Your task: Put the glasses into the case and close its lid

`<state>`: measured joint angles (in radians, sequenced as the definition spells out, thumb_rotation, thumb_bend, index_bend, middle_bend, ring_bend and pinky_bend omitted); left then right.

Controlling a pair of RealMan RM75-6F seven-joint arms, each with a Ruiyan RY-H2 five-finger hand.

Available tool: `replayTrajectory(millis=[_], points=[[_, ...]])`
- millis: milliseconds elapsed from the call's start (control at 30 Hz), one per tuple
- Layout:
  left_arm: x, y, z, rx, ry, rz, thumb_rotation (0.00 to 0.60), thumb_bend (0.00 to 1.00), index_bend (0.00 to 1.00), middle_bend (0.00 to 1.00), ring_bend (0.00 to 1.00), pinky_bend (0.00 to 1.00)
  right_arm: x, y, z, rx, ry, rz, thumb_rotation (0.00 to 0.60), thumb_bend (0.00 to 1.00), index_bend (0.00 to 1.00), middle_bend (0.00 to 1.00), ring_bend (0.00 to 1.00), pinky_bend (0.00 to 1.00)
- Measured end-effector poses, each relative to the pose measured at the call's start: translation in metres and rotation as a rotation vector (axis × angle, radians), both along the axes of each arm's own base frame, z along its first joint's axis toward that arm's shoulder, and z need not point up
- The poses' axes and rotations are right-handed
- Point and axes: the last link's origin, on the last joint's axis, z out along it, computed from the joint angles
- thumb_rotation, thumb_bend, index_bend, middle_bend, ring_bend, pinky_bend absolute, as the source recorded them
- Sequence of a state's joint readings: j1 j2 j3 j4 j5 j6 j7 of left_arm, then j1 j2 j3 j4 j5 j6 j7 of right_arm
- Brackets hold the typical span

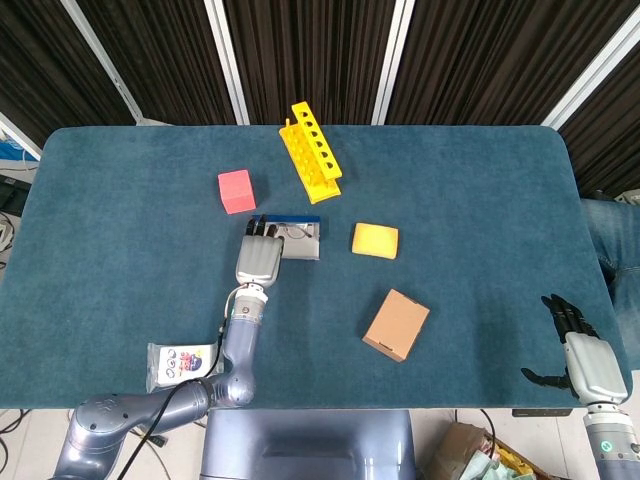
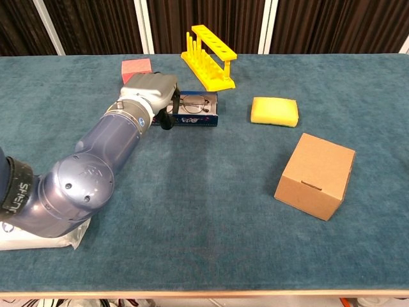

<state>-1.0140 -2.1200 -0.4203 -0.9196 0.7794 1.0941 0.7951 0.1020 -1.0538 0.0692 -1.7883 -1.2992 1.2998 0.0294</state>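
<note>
Teal cloth covers the table (image 1: pixel 120 300), and everything here can be placed from the glasses case (image 2: pixel 195 110) near its middle. Largest of the loose things, the cardboard box (image 2: pixel 315 175) sits well off to the case's right and nearer the robot. Beyond the case stands the yellow test-tube rack (image 2: pixel 208 55), its holes empty as far as the head view shows. A yellow sponge (image 2: pixel 275 110) lies to the right of the case, a red cube (image 1: pixel 236 190) beyond it to the left, and a white printed packet (image 1: pixel 180 362) at the near table edge, well to the left.

The case lies open with its long axis running left to right, and the glasses (image 2: pixel 195 104) already rest inside it, lenses up. A blue strip along its far side in the head view is probably the lid, folded back, though this is too small to be sure.

The left hand (image 2: pixel 152 91) is at the case's left end, dark fingers curled down by its near-left corner; whether they grip the case or merely touch it cannot be told. Closing would likely mean reaching over the case to that far edge. The right hand (image 1: pixel 588 362) hovers over the table's near-right corner, well apart, fingers spread, holding nothing.
</note>
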Motion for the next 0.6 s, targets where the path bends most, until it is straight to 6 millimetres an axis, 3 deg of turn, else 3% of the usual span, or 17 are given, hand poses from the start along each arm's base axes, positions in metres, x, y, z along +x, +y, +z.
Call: replayTrajectory(millis=[400,600], points=[[-0.003,-0.001,0.002,-0.002,-0.012,0.014,0.600,0.43,0.58,0.26,0.05,0.10,0.000,0.000,0.000,0.001,-0.003,0.000,0.600,0.00,0.00,0.00,0.00,0.18],[-0.001,-0.003,0.013,0.004,-0.016,0.008,0.600,0.43,0.58,0.26,0.05,0.10,0.001,0.000,-0.001,0.005,-0.003,0.001,0.600,0.00,0.00,0.00,0.00,0.18]])
